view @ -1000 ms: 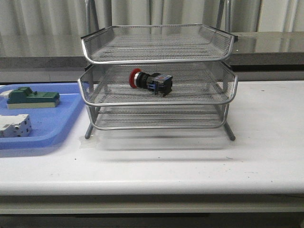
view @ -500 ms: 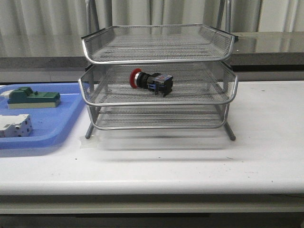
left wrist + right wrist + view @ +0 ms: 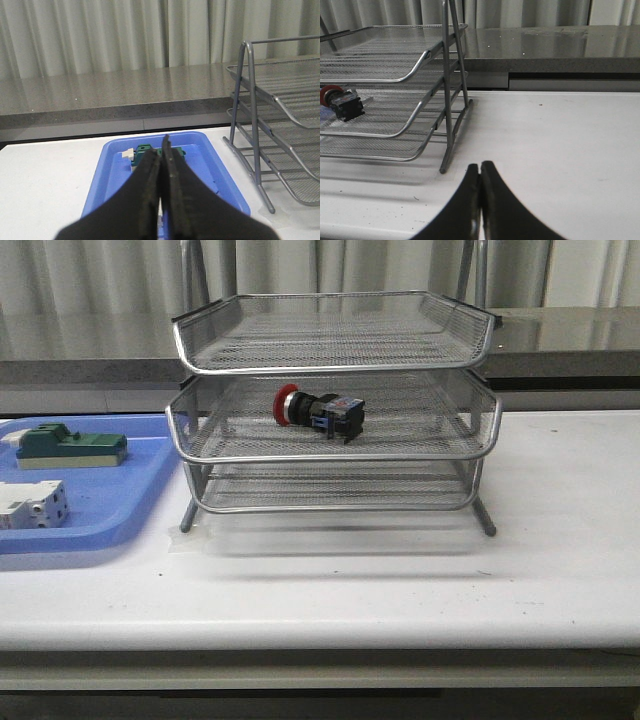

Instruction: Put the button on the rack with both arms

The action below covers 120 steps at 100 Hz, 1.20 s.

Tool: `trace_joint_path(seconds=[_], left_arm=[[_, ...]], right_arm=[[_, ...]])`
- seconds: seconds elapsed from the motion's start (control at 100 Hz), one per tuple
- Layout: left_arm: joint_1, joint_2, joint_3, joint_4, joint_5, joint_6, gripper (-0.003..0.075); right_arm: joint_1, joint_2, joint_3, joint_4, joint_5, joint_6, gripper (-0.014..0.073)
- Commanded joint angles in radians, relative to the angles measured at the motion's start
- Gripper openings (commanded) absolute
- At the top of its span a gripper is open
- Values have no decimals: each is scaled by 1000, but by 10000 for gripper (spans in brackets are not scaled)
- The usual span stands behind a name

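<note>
Fingers (image 3: 161, 170) pressed together above blue tray (image 3: 112, 165)

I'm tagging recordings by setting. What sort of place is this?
Probably a lab or workshop test bench, not a home: a plain white table before a curtained wall, holding a wire-mesh rack with an industrial push-button, and a blue tray of electrical parts.
</note>
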Motion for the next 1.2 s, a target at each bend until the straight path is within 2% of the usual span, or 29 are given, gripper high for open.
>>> trace_joint_path(seconds=[0.0,0.2,0.51,1.19], left_arm=[[1,-43,18,5,-83,-47,-20],[1,-87,101,5,-101,-69,-20],[1,-87,144,59,-144,-122,-20],[1,-87,143,54,-152,-132,-20]], right_arm=[[-8,-21,-17,0,-85,-3,-60],[-8,-21,-17,0,-85,-3,-60],[-8,-21,-17,0,-85,-3,-60],[-8,-21,-17,0,-85,-3,-60]])
